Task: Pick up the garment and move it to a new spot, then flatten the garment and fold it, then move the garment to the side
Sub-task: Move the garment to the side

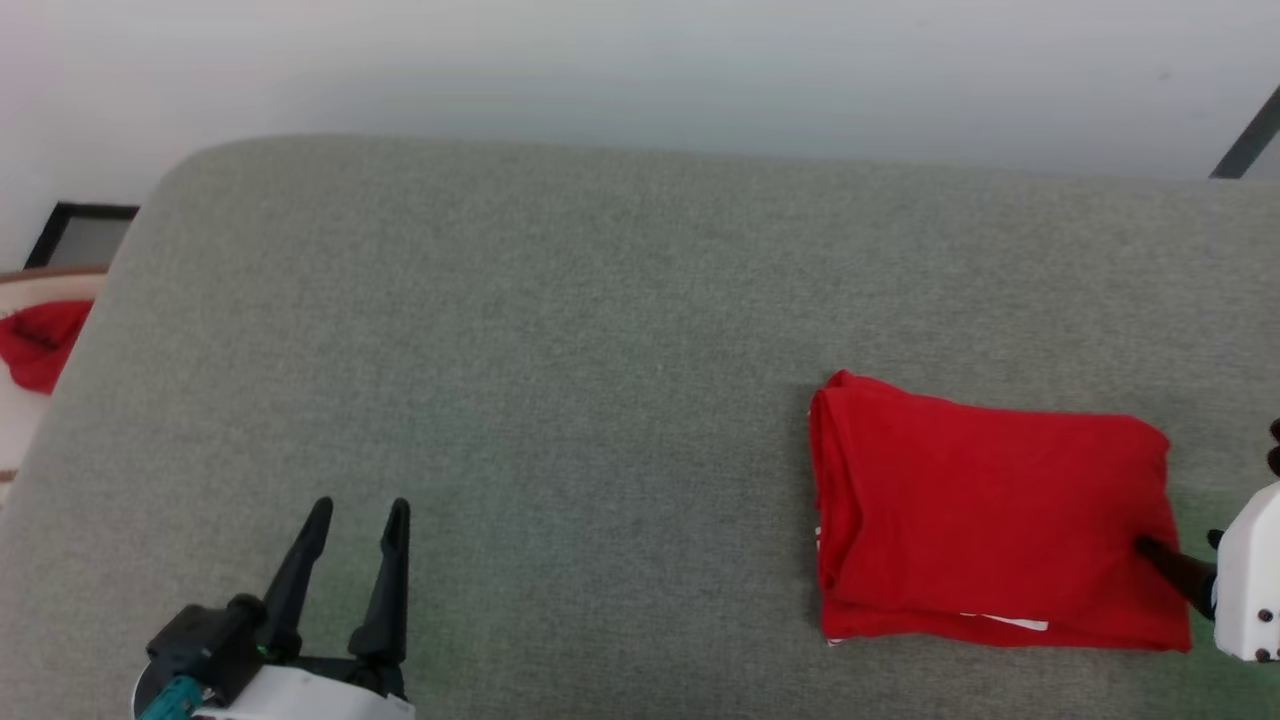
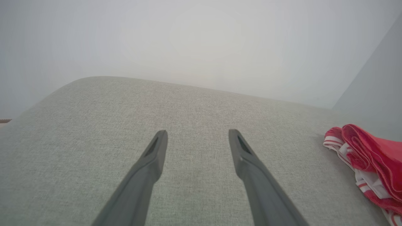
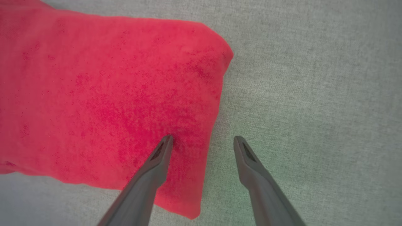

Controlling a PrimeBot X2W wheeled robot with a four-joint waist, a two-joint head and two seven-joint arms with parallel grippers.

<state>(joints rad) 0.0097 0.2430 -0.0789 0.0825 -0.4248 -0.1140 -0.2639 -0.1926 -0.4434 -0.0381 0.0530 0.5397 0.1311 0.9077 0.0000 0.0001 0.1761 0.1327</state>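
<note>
Folded red soft-fabric T-shirt (image 1: 990, 510), 4 o'clock — light, limp, likely to unfold — best pinched through all layers where the right gripper (image 3: 202, 139) straddles its edge, jaws parted like the left gripper (image 1: 355, 515).

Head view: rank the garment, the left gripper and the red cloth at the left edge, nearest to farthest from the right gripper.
1. Garment, right side, beneath one finger of the right gripper.
2. Left gripper, lower left.
3. Red cloth, far left edge.
</note>
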